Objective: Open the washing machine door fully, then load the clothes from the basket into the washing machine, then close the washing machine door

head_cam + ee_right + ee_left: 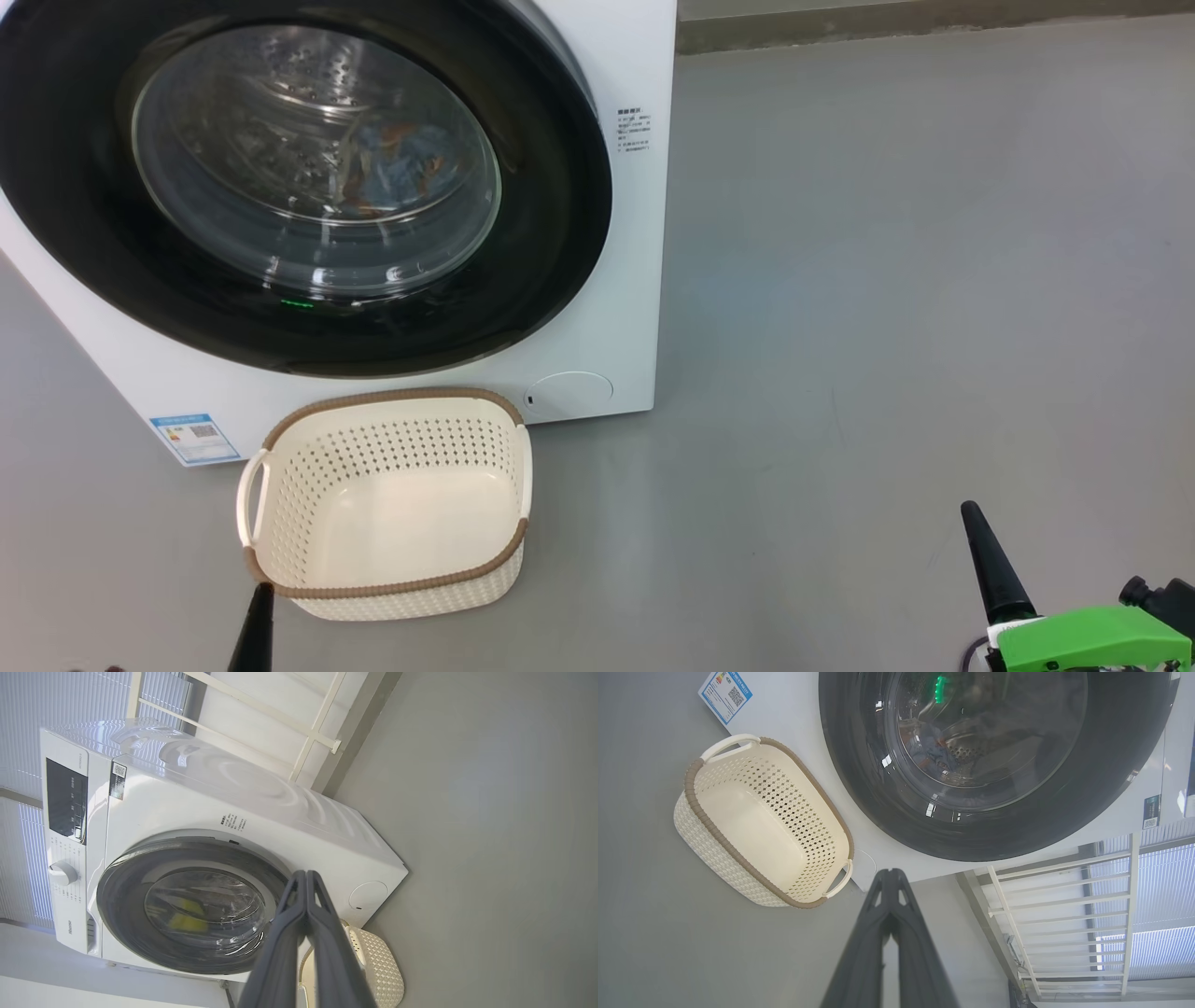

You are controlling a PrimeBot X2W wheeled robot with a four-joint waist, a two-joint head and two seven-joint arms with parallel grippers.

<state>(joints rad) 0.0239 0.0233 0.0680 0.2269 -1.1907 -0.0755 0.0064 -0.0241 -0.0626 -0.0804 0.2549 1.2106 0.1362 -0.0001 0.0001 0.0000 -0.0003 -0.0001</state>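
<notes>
Your left gripper (890,877) and right gripper (306,877) have jaws together, empty; move the left carelessly and you risk knocking the nearby basket (392,399).

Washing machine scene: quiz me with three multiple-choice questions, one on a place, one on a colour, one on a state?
1. Relative to the big white washing machine, the small cream perforated plastic basket stands: A on top; B on the grey floor in front; C inside.
2. The basket's woven-look rim is: A brown; B green; C red.
3. The round glossy black door is: A wide open; B missing; C shut.
Answers: B, it sits below the door; A, a brown band edges it; C, it lies flush with the front.
</notes>
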